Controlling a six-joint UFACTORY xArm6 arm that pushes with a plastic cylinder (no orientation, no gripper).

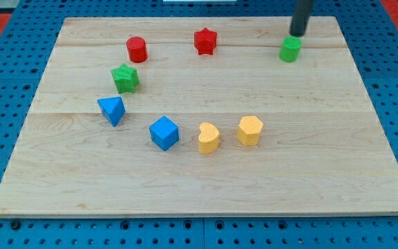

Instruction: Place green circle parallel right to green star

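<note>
Nearest camera: blue cube, yellow blocks, well below-left of my tip | my tip bare rod, no jaws, just above green circle, seemingly touching, placed to shove it downward | green star far left, slightly lower

My rod is coming down from the view's top edge, standing nearly upright with a slight lean toward the view's left. My tip is sitting just above and a touch to the view's right of the green circle, right beside it; whether they are touching cannot be told.
</note>
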